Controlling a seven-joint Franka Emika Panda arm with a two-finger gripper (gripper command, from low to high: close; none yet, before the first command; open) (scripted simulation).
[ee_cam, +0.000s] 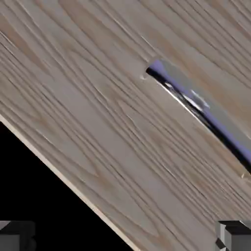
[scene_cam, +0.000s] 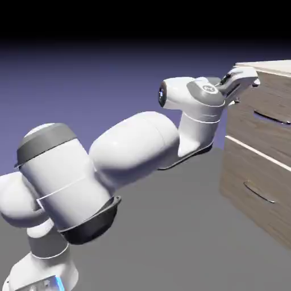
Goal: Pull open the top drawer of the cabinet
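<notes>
Robot gripper (scene_cam: 245, 85), jaws wide, nothing between them, near upper corner of cabinet (scene_cam: 238, 174), just below pale top slab (scene_cam: 270, 66). Top drawer (scene_cam: 267, 105) sits shut under slab's edge, its curved handle (scene_cam: 271, 117) apart from fingers, toward exterior view's right. Path between fingers and handle shows bare wood front. Beneath pale seam (scene_cam: 258, 152), lower drawer (scene_cam: 250, 196) sits shut, own handle (scene_cam: 258, 192) on front.

White, grey-banded jointed robot arm (scene_cam: 133, 149). Brown-grey streaky wood-grain top drawer front (scene_cam: 267, 99), dark glossy curved bar handle (ee_cam: 196, 110) with violet-blue and silver streaks. Matching grain on lower wooden drawer front (scene_cam: 256, 187); pale cream seam (scene_cam: 258, 152) between.
</notes>
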